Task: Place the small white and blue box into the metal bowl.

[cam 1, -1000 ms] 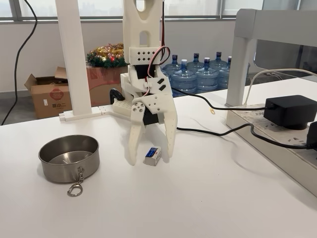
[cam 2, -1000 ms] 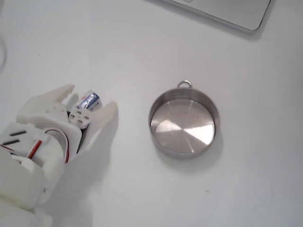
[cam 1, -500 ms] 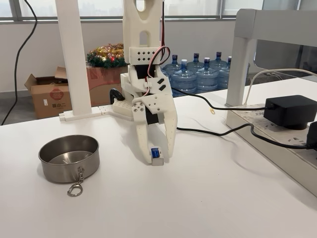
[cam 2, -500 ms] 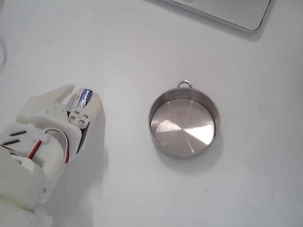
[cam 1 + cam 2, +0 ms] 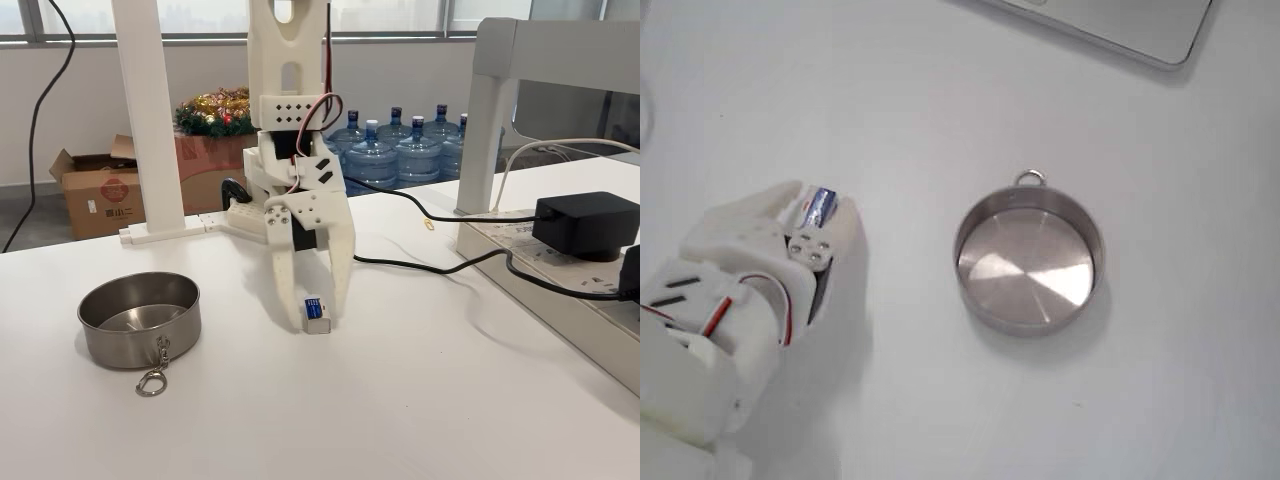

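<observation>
The small white and blue box [image 5: 316,313] lies flat on the white table, pinched between the two white fingers of my gripper [image 5: 315,318], which points down at a slant and is shut on it. From above, the box [image 5: 819,205] shows as a blue and white sliver between the fingertips of the gripper [image 5: 820,203]. The metal bowl [image 5: 139,319] sits empty to the left in the table-level fixed view, its chain and clip [image 5: 153,379] hanging off the front rim. In the top-down fixed view the bowl [image 5: 1029,262] lies to the right of the gripper, well apart from it.
A black cable [image 5: 440,262] runs across the table behind the gripper to a black power adapter [image 5: 586,224] on a white power strip at right. White posts [image 5: 148,120] stand at the back. A grey laptop edge [image 5: 1110,28] shows at the top of the top-down fixed view.
The fingers were spread around the box lying flat; they have closed on it and turned it in line with them. Since half a second ago the grip has barely changed.
</observation>
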Motion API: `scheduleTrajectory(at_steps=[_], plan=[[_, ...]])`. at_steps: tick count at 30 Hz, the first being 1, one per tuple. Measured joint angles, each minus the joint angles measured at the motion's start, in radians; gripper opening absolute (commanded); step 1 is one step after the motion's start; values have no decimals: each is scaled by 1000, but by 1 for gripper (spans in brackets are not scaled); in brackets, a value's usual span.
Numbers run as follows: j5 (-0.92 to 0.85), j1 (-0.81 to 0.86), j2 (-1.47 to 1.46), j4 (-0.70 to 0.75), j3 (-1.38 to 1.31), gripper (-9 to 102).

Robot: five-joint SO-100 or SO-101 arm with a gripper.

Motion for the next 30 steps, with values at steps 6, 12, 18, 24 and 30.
scheduleTrajectory(at_steps=[6,12,18,24,30], plan=[[-5,2,-9,0,0,15],[-5,2,-25,0,-3,15],[-6,2,-25,0,-3,5],[-15,31,-25,0,-3,3],[-15,29,-25,0,-3,3]])
